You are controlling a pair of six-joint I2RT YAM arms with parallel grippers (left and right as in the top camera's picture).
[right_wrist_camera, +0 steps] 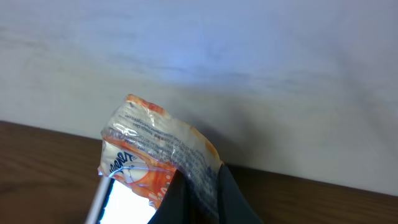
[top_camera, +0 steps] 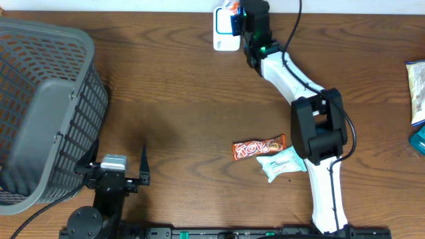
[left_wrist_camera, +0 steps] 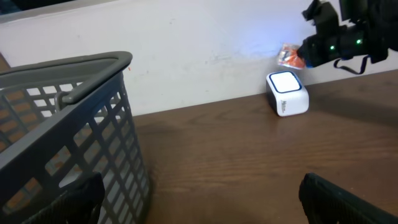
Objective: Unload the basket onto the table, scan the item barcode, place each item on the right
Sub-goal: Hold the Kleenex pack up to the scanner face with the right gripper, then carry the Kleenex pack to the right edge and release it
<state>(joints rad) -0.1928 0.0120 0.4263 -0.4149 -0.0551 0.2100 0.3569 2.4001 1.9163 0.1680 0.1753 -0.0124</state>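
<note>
The right end effector (top_camera: 240, 20) pinches the crinkly orange-and-white plastic packet (right_wrist_camera: 155, 155) just above the white box scanner (left_wrist_camera: 287, 93), while the left end effector (top_camera: 114, 166) gapes wide.

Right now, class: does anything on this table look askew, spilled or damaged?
Nothing spilled or broken. The orange packet in the right claw looks crumpled above the scanner; the red bar and pale packet mid-table lie askew.

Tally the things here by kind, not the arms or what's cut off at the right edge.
Basket: 1
Scanner: 1
Snack packets: 3 (held orange packet, Top bar, pale teal packet)
Total: 5
</note>
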